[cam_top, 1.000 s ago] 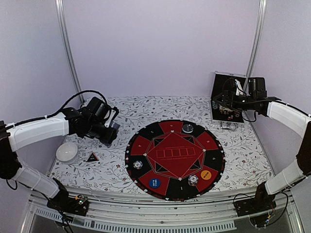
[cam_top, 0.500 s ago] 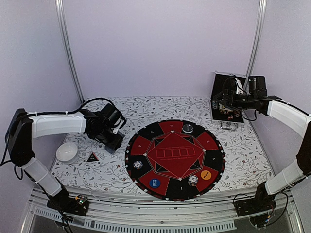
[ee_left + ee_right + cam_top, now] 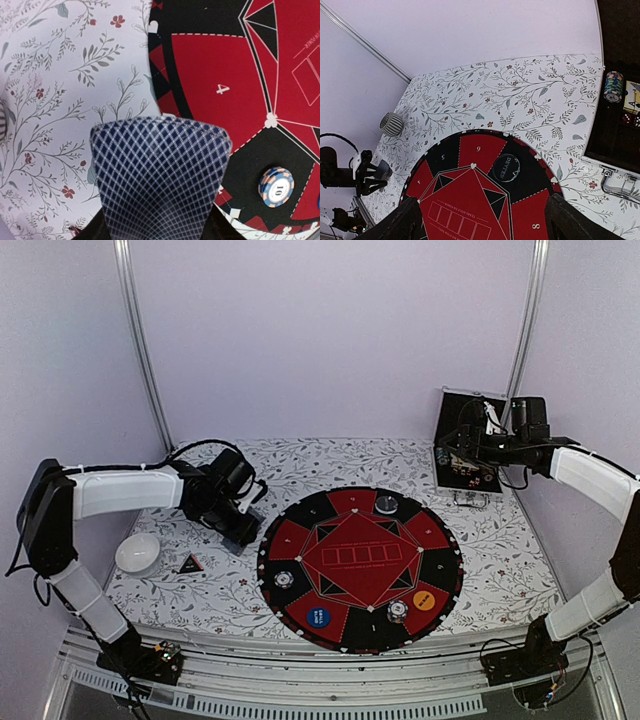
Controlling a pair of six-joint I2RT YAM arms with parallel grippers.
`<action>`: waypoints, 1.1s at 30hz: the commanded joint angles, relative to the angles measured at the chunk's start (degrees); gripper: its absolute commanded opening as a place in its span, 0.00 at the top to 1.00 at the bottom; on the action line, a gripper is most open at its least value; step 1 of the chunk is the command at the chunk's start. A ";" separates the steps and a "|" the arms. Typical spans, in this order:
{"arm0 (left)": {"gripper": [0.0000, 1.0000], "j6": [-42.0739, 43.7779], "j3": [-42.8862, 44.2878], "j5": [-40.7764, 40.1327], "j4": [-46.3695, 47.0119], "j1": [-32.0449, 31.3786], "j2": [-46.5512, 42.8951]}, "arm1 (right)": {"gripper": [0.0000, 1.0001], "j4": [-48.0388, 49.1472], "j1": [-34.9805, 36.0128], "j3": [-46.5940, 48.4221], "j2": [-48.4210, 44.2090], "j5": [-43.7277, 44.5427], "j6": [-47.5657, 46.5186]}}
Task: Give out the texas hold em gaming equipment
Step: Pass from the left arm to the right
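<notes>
My left gripper [image 3: 238, 527] is shut on a few fanned playing cards [image 3: 160, 175] with blue diamond-patterned backs, held just over the left edge of the round red-and-black poker mat [image 3: 360, 570], by seat 4 [image 3: 220, 75]. A striped chip [image 3: 275, 186] lies on the mat close by; it shows from above [image 3: 284, 579], as does another chip [image 3: 397, 610]. A blue disc [image 3: 317, 617] and an orange disc [image 3: 424, 600] sit on the mat's near segments. My right gripper [image 3: 485, 220] is open and empty, high by the case.
The open black case [image 3: 468, 445] stands at the back right with a chip stack [image 3: 613, 86] and cards [image 3: 632, 97] inside. A dealer button [image 3: 507, 167] lies on the mat's far side. A ribbed cup [image 3: 392, 124], a white bowl [image 3: 138, 553] and a small black triangle [image 3: 190, 564] sit to the left.
My left gripper has moved down with the cards, by the mat's left edge. The right arm has not moved.
</notes>
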 commanded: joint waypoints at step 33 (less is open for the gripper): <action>0.58 22.18 5.27 -0.69 1.97 -14.07 -7.54 | 0.19 23.27 34.01 24.03 42.77 -31.58 17.21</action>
